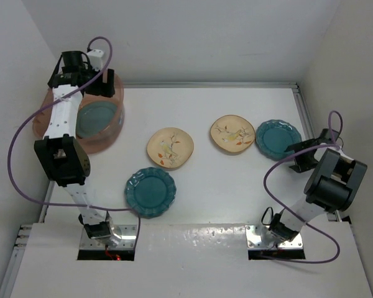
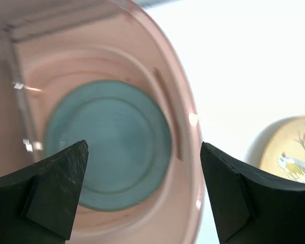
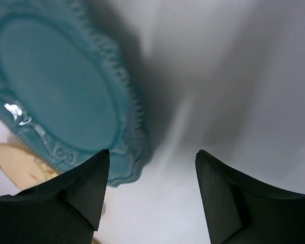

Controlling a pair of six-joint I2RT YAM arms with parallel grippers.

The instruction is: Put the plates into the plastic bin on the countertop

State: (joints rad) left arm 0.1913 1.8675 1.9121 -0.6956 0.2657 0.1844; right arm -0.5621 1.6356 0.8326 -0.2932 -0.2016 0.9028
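Observation:
The pink plastic bin [image 1: 115, 127] stands at the far left of the white countertop [image 1: 224, 186]. A grey-green plate [image 1: 97, 118] lies inside it, also in the left wrist view [image 2: 107, 145]. My left gripper [image 1: 99, 81] hangs open and empty above the bin's far rim [image 2: 180, 101]. On the countertop lie two cream bird plates [image 1: 170, 148] [image 1: 232, 134] and two teal scalloped plates [image 1: 150, 191] [image 1: 278, 139]. My right gripper [image 1: 295, 156] is open and empty, low beside the right teal plate's edge [image 3: 66, 96].
White walls close the countertop on the left, back and right. A metal rail [image 1: 304, 115] runs along the right edge close to my right arm. A purple cable loops from each arm. One cream plate shows at the left wrist view's right edge [image 2: 290, 152].

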